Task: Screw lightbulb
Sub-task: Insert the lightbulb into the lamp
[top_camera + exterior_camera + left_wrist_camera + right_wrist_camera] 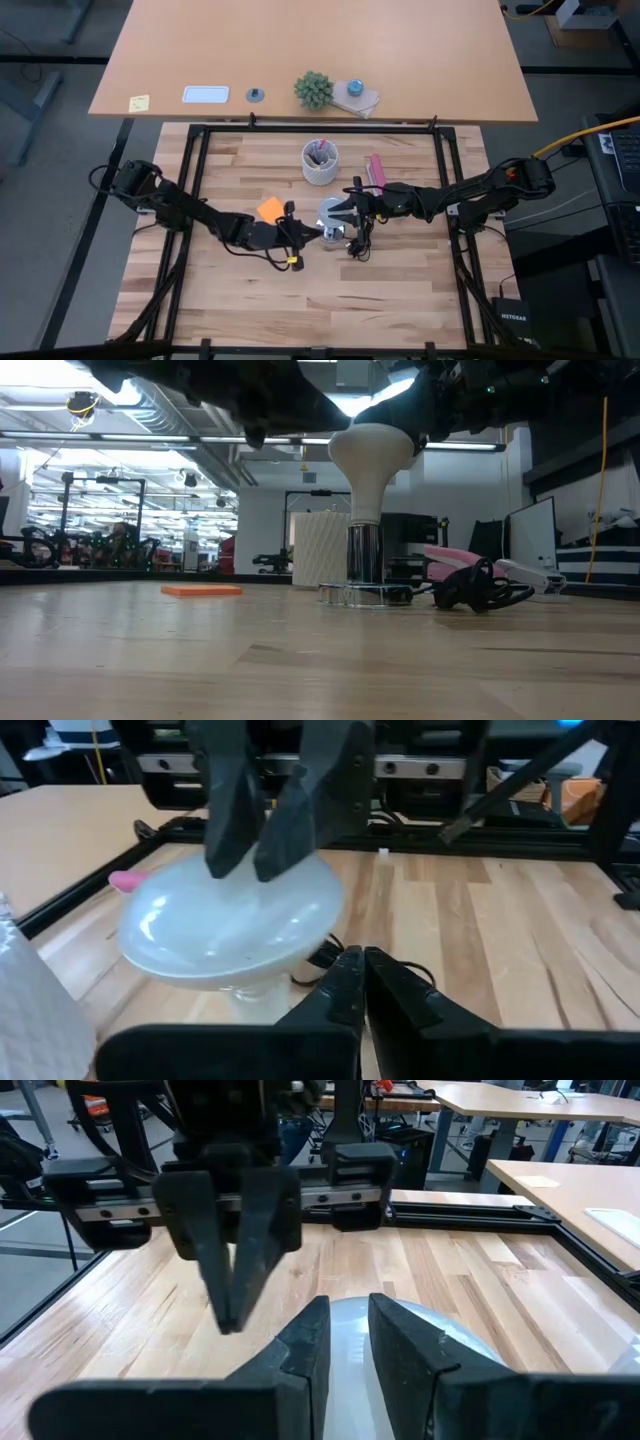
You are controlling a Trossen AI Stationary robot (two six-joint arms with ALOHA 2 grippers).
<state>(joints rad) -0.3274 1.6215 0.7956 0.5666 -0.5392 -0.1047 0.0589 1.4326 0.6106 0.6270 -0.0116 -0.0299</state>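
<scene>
Lightbulb (371, 458) stands upright in the round silvery fitting (364, 560) near the middle of the table (400, 290), wide end up. We see the left gripper (358, 982) just beside its dome with jaws clenched on nothing. The right gripper (345, 1342) sits over the dome, jaws slightly parted; whether they grasp it we cannot tell. A white cup (320, 162) stands behind.

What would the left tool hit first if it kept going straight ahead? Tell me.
Most likely the lightbulb. The shut left tool sits close beside the bulb's dome, pointing toward the right tool, which rests on the dome from the far side. It might graze past the dome; depth is unclear.
</scene>
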